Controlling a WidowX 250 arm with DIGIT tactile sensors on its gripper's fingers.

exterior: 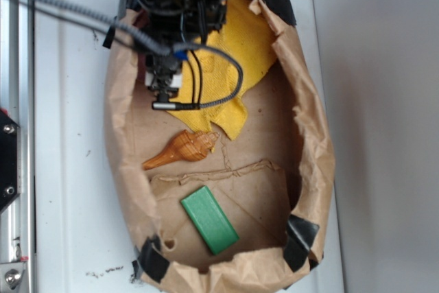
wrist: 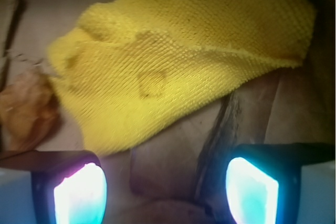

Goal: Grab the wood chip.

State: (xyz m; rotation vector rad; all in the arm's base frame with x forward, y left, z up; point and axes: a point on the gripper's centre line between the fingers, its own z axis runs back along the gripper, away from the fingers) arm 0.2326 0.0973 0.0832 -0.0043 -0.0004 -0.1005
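Wood chip (wrist: pixel 220 132) lies dark and narrow on the brown paper, between the spread fingers (wrist: pixel 252 190), nearer the right-hand pad in the wrist view, its far end tucked under the yellow cloth (wrist: pixel 184 45) edge. Gripper (wrist: pixel 165 190) open, nothing pinched. Risks: off-centre chip gets knocked aside on closing, or the jaws snag cloth or crumpled paper bag (exterior: pixel 312 135) instead. Seashell (exterior: pixel 182 150) sits off to the side, apart.

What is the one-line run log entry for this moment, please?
phase: approach | fingers: open, empty | wood chip: between the fingers, partly under yellow cloth | seashell: untouched
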